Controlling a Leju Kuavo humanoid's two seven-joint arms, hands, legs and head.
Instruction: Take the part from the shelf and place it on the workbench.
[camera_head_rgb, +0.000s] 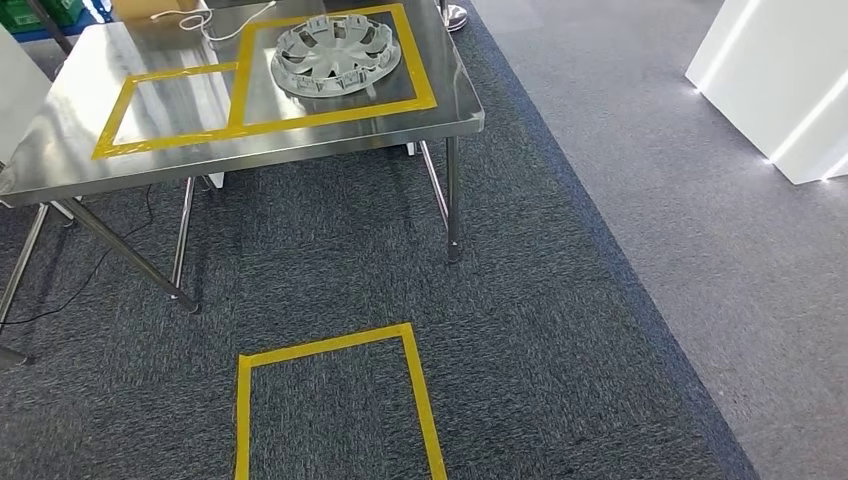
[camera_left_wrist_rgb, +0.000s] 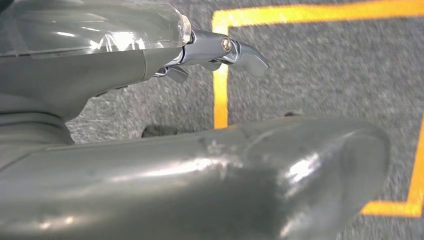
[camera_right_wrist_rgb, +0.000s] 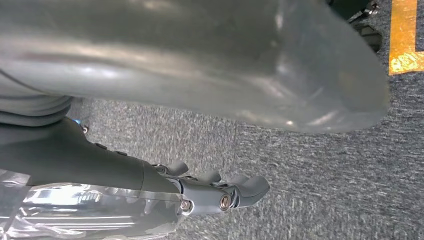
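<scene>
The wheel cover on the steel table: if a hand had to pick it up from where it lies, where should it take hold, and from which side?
The wheel cover lies flat, ribbed inner side up, inside the larger taped square on the steel table. Probably best gripped at its raised outer rim, on the edge nearest the table's front, coming from that side: the rim is thin enough to pinch, while the disc also offers gaps between its spokes.

Matt grey plastic part (camera_head_rgb: 335, 57) on glossy steel workbench (camera_head_rgb: 60, 130); rough carpet (camera_head_rgb: 560, 330).

One grey wheel cover (camera_head_rgb: 336, 57) on one steel workbench (camera_head_rgb: 150, 130), which carries two yellow tape rectangles (camera_head_rgb: 170, 110); one more tape outline (camera_head_rgb: 340, 400) on the carpet; perhaps one white cable (camera_head_rgb: 215, 28).
</scene>
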